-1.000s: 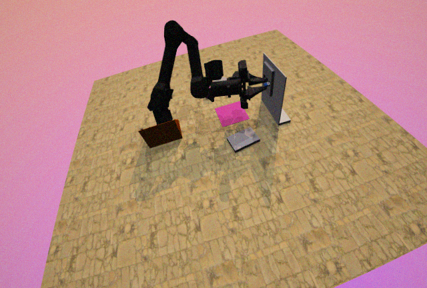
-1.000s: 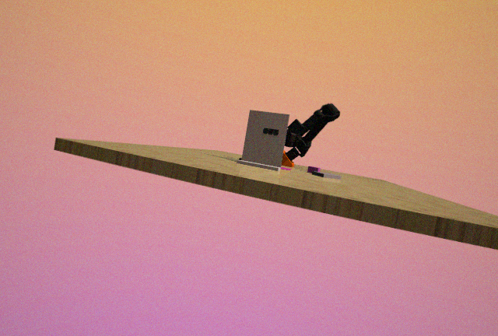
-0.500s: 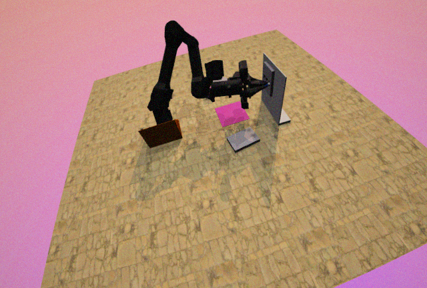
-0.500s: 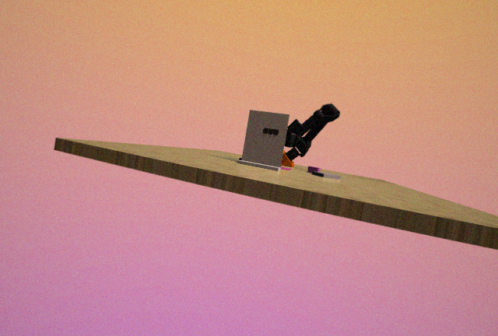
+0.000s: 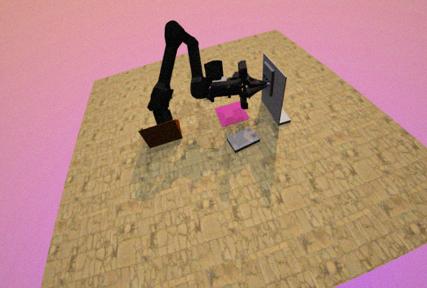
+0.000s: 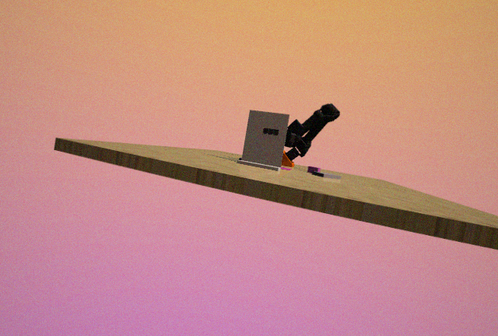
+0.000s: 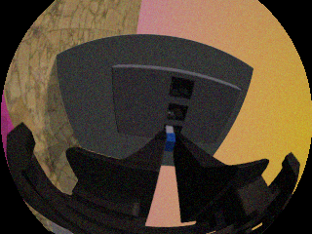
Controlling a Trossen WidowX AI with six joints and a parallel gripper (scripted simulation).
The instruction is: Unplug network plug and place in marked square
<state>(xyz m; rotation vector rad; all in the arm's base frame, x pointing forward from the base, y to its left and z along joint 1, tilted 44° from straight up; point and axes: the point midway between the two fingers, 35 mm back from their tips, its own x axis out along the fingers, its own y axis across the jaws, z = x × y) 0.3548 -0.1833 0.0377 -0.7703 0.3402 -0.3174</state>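
Observation:
The grey upright panel (image 5: 273, 88) (image 7: 181, 97) stands on the table, with a dark socket strip on its face. A small blue plug (image 7: 170, 138) sits in the socket and also shows in the top view (image 5: 267, 84). My gripper (image 5: 263, 84) reaches level up to the panel, and its fingertips (image 7: 170, 144) are shut on the blue plug. The marked magenta square (image 5: 231, 114) lies on the table below my wrist. In the exterior view the panel (image 6: 265, 138) hides my fingers and the plug.
A grey flat plate (image 5: 243, 139) lies in front of the magenta square. An orange-brown block (image 5: 161, 133) stands at the arm's base. The panel rests on a pale base plate (image 5: 284, 117).

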